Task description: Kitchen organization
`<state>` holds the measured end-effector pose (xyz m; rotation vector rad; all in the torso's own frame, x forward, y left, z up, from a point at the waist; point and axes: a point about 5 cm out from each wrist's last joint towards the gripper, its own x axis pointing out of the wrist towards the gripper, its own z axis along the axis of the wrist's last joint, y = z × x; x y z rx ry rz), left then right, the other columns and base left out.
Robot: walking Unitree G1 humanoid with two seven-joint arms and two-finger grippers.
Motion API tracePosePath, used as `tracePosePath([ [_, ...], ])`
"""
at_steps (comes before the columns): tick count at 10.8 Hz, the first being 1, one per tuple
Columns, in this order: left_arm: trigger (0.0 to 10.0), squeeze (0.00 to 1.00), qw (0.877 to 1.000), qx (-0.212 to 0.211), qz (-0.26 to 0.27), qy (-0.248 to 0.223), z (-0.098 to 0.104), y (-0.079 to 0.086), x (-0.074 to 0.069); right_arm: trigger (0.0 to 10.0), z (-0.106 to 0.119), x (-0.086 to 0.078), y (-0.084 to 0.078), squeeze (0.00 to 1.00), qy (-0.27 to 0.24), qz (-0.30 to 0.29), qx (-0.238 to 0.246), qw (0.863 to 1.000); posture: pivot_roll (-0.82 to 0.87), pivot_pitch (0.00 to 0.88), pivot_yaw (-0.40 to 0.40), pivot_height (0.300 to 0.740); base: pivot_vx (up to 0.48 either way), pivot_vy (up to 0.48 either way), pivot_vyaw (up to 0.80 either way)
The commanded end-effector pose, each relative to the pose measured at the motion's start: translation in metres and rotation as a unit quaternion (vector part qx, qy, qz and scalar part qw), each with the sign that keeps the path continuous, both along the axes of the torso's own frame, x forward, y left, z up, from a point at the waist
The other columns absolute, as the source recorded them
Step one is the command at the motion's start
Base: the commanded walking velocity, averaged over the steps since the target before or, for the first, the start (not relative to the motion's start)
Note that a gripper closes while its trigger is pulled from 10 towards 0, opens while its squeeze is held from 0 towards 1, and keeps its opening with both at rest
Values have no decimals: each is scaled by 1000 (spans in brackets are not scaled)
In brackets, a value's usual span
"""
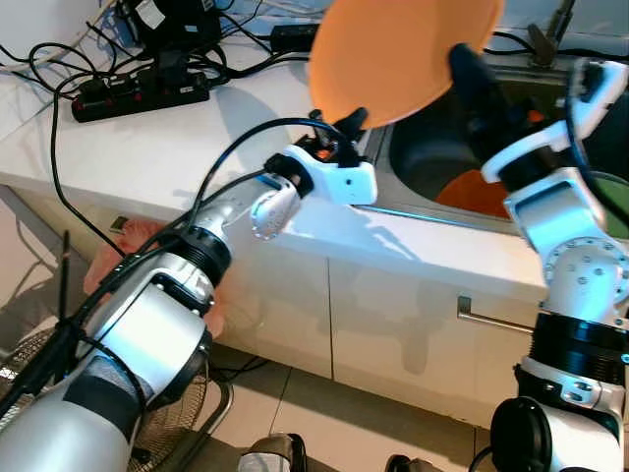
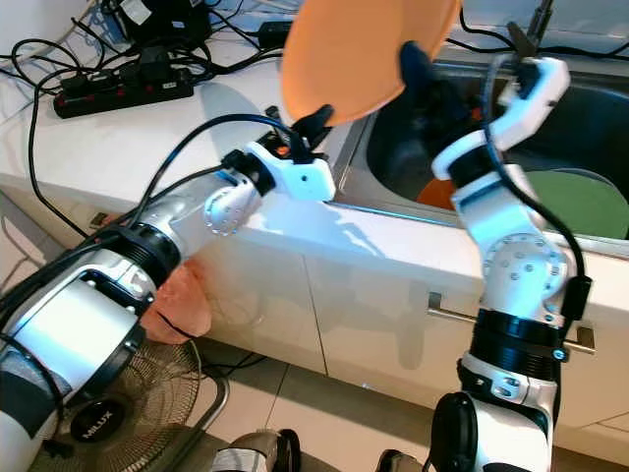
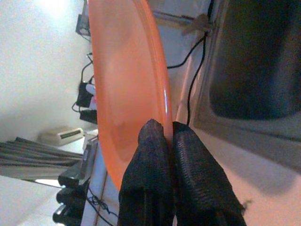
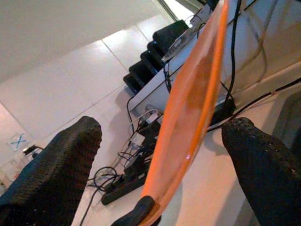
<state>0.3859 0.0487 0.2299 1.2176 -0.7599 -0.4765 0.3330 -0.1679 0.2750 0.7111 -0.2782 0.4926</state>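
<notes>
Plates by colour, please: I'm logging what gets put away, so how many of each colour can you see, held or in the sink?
Orange plates: 2, one held up over the counter edge, pinched at its rim by the left gripper, and one lying in the sink
Green plates: 1, in the sink
Total: 3

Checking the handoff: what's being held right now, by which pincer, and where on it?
The left pincer pinches the orange plate by its lower rim. The right pincer is open, straddling the plate's edge without clamping.
</notes>
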Motion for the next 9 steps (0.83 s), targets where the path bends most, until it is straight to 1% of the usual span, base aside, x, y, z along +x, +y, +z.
tracePosePath([
  [1,0,0,998,-22,-33,-38,15,-11,-5,10000,3,0,6,0,-6,13,-1,1000,109,105,111,740,0,0,0],
  [3,0,0,996,-39,-62,-53,13,-19,-14,10000,3,5,9,0,-1,16,-3,1000,110,109,110,740,0,0,0],
  [5,0,0,994,-54,-77,-60,14,-21,-18,10000,6,11,9,0,-3,14,-4,1000,113,111,109,740,0,0,0],
  [6,0,0,993,-56,-80,-60,13,-21,-19,4510,9,15,8,0,-6,11,-2,1000,115,111,109,740,0,0,0],
  [7,0,0,994,-55,-78,-59,10,-19,-20,0,13,20,5,0,-10,5,0,1000,121,111,107,740,0,0,0],
  [9,0,0,995,-50,-69,-60,7,-13,-18,0,19,26,1,0,-16,-4,-7,1000,120,111,101,740,0,0,0],
])
